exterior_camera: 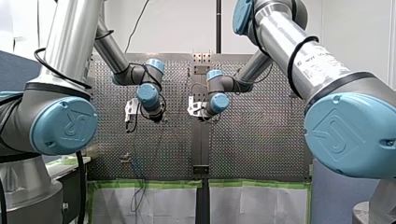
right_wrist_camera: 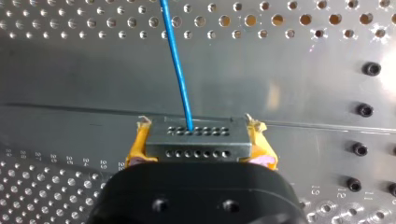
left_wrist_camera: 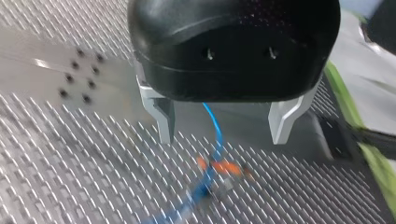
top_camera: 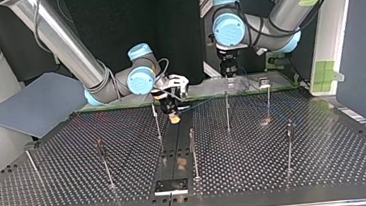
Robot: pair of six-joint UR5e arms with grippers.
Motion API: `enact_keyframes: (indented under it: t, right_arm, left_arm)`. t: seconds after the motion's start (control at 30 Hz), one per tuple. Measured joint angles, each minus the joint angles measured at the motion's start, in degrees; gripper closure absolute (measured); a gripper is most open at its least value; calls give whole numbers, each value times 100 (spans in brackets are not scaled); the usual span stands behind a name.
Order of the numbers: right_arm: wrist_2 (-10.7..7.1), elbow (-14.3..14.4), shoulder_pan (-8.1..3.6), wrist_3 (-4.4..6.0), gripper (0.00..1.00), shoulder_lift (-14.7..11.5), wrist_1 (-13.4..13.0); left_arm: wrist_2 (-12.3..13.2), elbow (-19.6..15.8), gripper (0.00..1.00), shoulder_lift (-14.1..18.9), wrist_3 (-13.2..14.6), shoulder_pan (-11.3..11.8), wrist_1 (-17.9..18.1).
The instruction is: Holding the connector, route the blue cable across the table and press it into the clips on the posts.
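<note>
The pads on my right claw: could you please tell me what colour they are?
Yellow pads, best seen in the right wrist view, gripping the grey connector.

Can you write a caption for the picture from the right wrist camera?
My right gripper clamps a grey connector, its blue cable running off ahead over the holey metal table.

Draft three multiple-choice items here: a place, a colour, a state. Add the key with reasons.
1. Where is the connector? A. loose on the table B. between my right gripper's fingers C. atop a post
2. Colour of my right gripper's pads: A. green B. white C. yellow
3. State of my left gripper: A. open B. shut on the connector C. shut on a post
Key: B, the right wrist view shows it clamped there; C, yellow shows beside the connector; A, its fingers stand apart, the blue cable passing between them untouched.
</note>
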Motion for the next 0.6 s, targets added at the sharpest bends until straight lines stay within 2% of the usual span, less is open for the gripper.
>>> enact_keyframes:
  t: [0.13,0.3,0.6]
  right_arm:
    - [-8,0,0,2,100,-2,2]
    - [-10,0,0,-2,100,-3,3]
    - [-11,0,2,1,100,-5,9]
  left_arm:
    - [110,-8,0,22,-156,-177,159]
    - [227,30,0,-175,-341,-411,415]
    - [188,337,0,-558,-585,-439,776]
